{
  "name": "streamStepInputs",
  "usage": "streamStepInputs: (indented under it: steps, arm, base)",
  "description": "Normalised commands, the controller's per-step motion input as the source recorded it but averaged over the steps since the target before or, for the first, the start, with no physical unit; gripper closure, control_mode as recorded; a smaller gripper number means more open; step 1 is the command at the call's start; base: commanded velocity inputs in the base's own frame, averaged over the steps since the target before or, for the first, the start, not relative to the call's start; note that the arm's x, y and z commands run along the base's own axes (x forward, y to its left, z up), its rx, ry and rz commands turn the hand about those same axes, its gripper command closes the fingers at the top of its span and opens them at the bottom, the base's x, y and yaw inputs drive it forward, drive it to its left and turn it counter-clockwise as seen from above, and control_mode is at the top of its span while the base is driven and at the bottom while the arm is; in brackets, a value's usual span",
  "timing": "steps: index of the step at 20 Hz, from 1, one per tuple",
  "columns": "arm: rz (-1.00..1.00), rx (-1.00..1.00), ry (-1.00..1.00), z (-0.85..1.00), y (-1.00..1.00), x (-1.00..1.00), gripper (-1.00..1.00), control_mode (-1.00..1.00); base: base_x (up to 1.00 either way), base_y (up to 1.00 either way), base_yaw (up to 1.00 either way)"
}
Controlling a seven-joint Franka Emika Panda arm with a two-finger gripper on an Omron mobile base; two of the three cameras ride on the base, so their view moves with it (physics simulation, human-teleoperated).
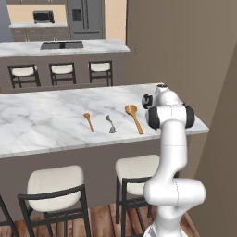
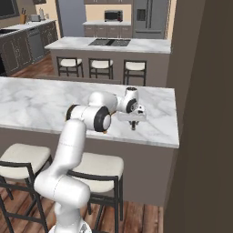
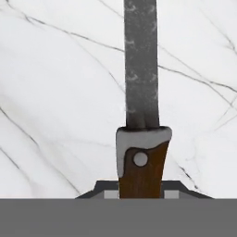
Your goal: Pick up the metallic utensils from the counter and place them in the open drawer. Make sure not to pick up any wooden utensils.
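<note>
A dark-handled utensil (image 3: 141,92) with a grey metal blade lies flat on the white marble counter (image 1: 46,115), near its right end. My gripper (image 3: 141,190) points down over it, and its pads look pressed against the brown riveted handle from both sides. In the right base view the gripper (image 2: 133,124) sits low on the counter close to the front edge. A short silver-grey spoon (image 1: 110,124) lies further left, between a thin wooden spoon (image 1: 88,121) and a longer wooden spoon (image 1: 134,118) with a round bowl. The open drawer is out of view.
White-cushioned stools (image 1: 55,185) (image 1: 136,169) stand under the counter's front edge. A brown wall (image 1: 222,139) rises close on the right, just past the counter's end. Behind the counter is an island (image 1: 60,46) with a black cooktop and more stools.
</note>
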Motion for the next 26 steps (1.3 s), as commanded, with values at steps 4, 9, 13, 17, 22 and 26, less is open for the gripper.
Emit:
streamStepInputs:
  steps: [4, 9, 13, 17, 22, 26]
  arm:
    - [0.0, 0.01, 0.11, -0.42, 0.0, -0.59, 1.0, -1.0]
    - [0.0, 0.07, 0.01, -0.02, -0.06, -0.53, 1.0, -1.0]
    - [0.0, 0.09, -0.02, 0.48, -0.15, -0.34, 1.0, -1.0]
    - [-0.02, 0.07, 0.0, 0.74, -0.02, -0.31, 1.0, -1.0]
    - [-0.03, 0.02, -0.01, 0.77, 0.0, -0.48, 1.0, -1.0]
    - [-0.03, 0.0, -0.03, 0.6, 0.04, -0.67, 1.0, -1.0]
  base:
    - [0.0, 0.0, 0.0]
    - [0.0, 0.0, 0.0]
    - [0.0, 0.0, 0.0]
    - [0.0, 0.0, 0.0]
    - [0.0, 0.0, 0.0]
    - [0.0, 0.0, 0.0]
